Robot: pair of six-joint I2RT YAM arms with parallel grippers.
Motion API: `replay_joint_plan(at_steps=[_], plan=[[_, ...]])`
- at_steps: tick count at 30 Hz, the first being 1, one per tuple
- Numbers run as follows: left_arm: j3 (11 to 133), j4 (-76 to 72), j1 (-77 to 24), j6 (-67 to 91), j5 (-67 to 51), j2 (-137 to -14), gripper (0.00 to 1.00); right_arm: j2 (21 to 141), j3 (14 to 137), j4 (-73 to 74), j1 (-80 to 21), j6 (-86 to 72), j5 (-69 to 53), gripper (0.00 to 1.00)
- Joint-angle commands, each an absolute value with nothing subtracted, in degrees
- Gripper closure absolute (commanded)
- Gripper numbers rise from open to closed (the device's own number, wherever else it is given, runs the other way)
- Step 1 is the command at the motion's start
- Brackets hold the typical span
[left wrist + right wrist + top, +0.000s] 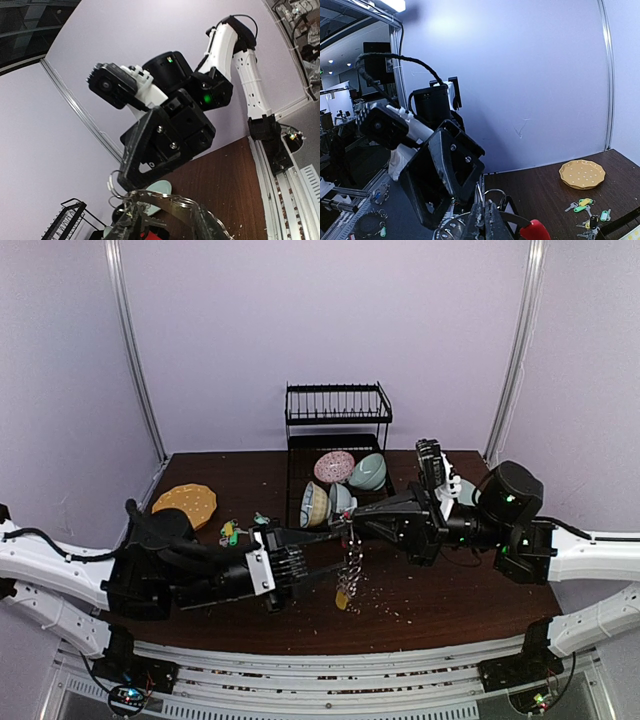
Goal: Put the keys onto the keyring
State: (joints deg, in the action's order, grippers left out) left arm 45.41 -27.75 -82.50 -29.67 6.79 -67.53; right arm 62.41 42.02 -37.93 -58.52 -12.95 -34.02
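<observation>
So both arms meet in the middle over the counter, with the keyring hanging in the air between them. The right hand comes in from the right and is pinched shut on the top of the ring. In the right wrist view its fingers are pressed tight together, with ring wire curling around them and the red sleeve poking out just to their right. From that grip the string of small split rings dangles straight down toward the counter. There's a yellowish bit at the very bottom, too small to make out.

The left hand reaches in from the left at about the height of the dangling part. In the left wrist view its fingers stand apart, somewhere around half open, and the silver band of the ring runs across the gap between them. I honestly can't tell whether either finger is touching the metal.

The loose keys are lying on the counter left of centre, green and yellow tags showing, well apart from the ring. Just behind them to the left is a yellow plate. At the back of the counter there's a black dish rack with a few bowls in it
</observation>
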Motion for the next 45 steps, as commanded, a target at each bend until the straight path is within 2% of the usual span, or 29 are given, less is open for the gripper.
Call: replay_joint_plan(at_steps=[1,3,6,7,8,10,15,19,21,24,27,29,31,34,37,40,45], plan=[[45.67,-26.7,-80.46,-20.08,1.68,-61.67,0.62,62.13,41.89,-40.05,-58.76,-11.65,-33.22,1.0],[48.08,-24.35,-78.42,-15.63,2.93,-61.19,0.61,62.44,42.36,-39.05,-58.73,-10.82,-33.22,1.0],[55.48,-15.84,-74.6,-8.87,4.55,-64.31,0.73,62.79,42.68,-38.45,-58.77,-10.5,-33.29,1.0],[57.2,-13.21,-73.93,-8.68,3.52,-65.45,0.73,62.76,42.72,-38.48,-58.73,-10.46,-33.31,1.0],[58.5,-11.53,-73.76,-8.84,2.24,-66.2,0.73,62.63,42.73,-38.38,-58.77,-10.33,-33.12,1.0],[59.7,-10.18,-73.66,-8.6,-0.83,-67.28,0.67,62.58,42.86,-37.93,-58.77,-9.98,-32.84,1.0],[63.27,-5.76,-73.56,-7.91,-4.02,-70.01,0.66,62.52,43.09,-37.06,-58.72,-9.54,-32.71,1.0],[62.27,-6.01,-72.56,-7.01,-10.32,-69.37,0.58,62.33,43.15,-36.77,-58.76,-9.24,-32.5,1.0],[62.08,-6.21,-72.14,-6.32,-10.52,-69.11,0.58,62.26,43.11,-36.54,-58.73,-9.1,-32.57,1.0],[62.89,-5.01,-71.99,-5.93,-7.74,-70.11,0.78,62.04,43.12,-36.31,-58.76,-8.81,-32.61,1.0],[63.14,-4.81,-71.9,-5.78,-6.08,-70.48,0.93,62.0,43.21,-36.01,-58.74,-8.54,-32.69,1.0],[63.43,-3.89,-71.81,-5.96,-5.3,-70.82,0.91,61.81,43.19,-35.86,-58.71,-8.32,-32.49,1.0],[63.29,-3.68,-71.76,-5.83,-4.64,-70.89,0.85,61.54,43.08,-35.73,-58.8,-8.04,-32.35,1.0],[63.39,-3.56,-71.72,-5.71,-4.26,-71.04,0.84,61.44,43.16,-35.21,-58.72,-7.7,-32.21,1.0],[63.84,-3.01,-71.72,-5.71,-2.23,-71.65,0.87,61.43,43.2,-35.33,-58.72,-7.62,-32.52,1.0],[63.61,-3.37,-71.72,-5.8,-1.14,-71.59,1.0,61.52,43.36,-35.3,-58.72,-7.57,-32.74,1.0],[62.43,-4.39,-71.72,-6.83,-3.06,-70.32,1.0,61.48,43.55,-33.8,-58.75,-6.55,-32.44,1.0]])
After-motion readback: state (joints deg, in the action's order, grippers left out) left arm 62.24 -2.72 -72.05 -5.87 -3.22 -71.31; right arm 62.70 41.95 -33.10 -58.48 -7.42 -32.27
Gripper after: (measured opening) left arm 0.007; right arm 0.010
